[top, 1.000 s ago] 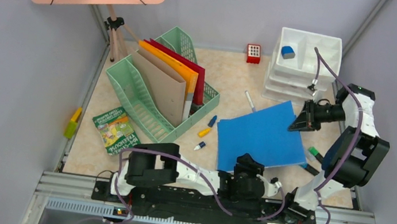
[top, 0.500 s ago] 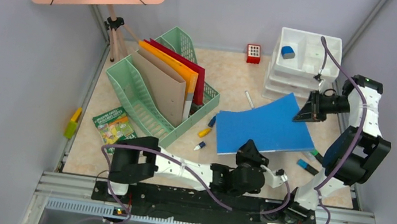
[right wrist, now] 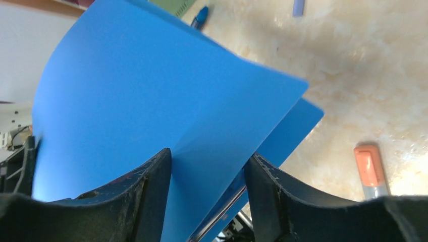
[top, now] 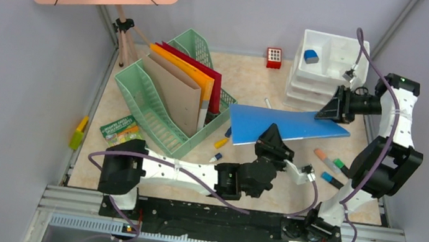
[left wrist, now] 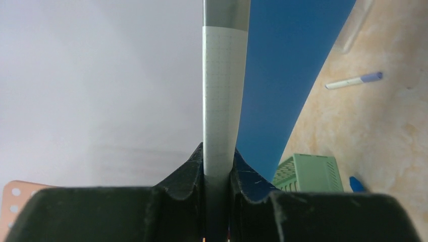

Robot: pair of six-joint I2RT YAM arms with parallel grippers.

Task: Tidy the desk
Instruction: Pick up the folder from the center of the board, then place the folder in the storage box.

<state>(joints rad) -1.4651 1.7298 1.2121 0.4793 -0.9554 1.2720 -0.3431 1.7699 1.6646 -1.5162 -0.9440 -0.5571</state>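
Observation:
A blue folder hangs tilted above the desk, its blue face still visible from the top camera. My left gripper is shut on its near edge. In the left wrist view the jaws pinch the folder's pale spine, with the blue cover to the right. My right gripper stands at the folder's far right corner. In the right wrist view that gripper is open, and the blue folder passes between its spread fingers.
A green file rack with upright folders stands at the left. White stacked trays stand at the back right beside a red block. Loose markers and pens lie under and beside the folder. A green booklet lies front left.
The folder has risen off the desk and tilted towards edge-on. My left gripper closed on its near edge and lifted. My right gripper rose towards the back and opened.

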